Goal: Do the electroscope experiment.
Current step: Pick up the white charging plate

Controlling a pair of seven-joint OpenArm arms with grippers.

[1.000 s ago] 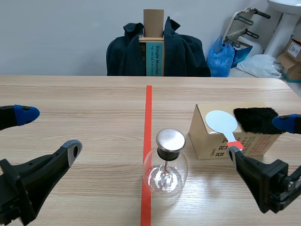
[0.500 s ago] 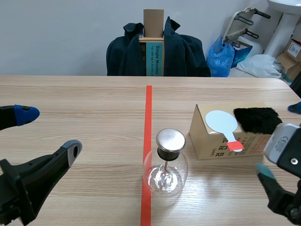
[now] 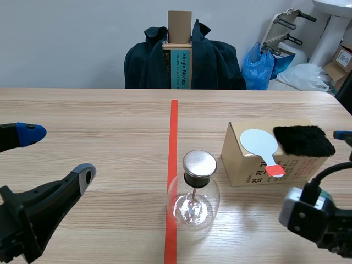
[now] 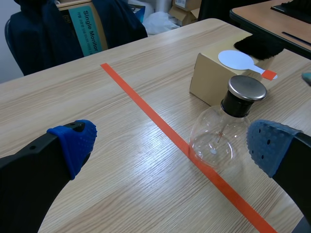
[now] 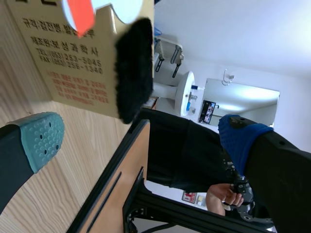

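Observation:
The electroscope, a clear glass flask (image 3: 193, 201) with a metal cap (image 3: 199, 163), stands on the red tape line. To its right a cardboard box (image 3: 247, 165) carries a white round paddle (image 3: 259, 141) with an orange handle and a black fur pad (image 3: 303, 140). My left gripper (image 3: 55, 154) is open at the near left, the flask (image 4: 214, 141) ahead between its fingers. The right arm (image 3: 313, 217) is low at the near right, rolled on its side. Its gripper (image 5: 141, 138) is open beside the box (image 5: 73, 63) and fur pad (image 5: 133, 73), holding nothing.
A chair draped with a dark jacket (image 3: 184, 55) stands behind the table's far edge. Bags and boxes (image 3: 308, 71) lie on the floor at the back right. Bare wood table (image 3: 99, 121) stretches left of the tape line.
The right arm has rolled its wrist and dropped toward the near right corner; its fingers, first beside the box, are now turned sideways. The left arm has not moved.

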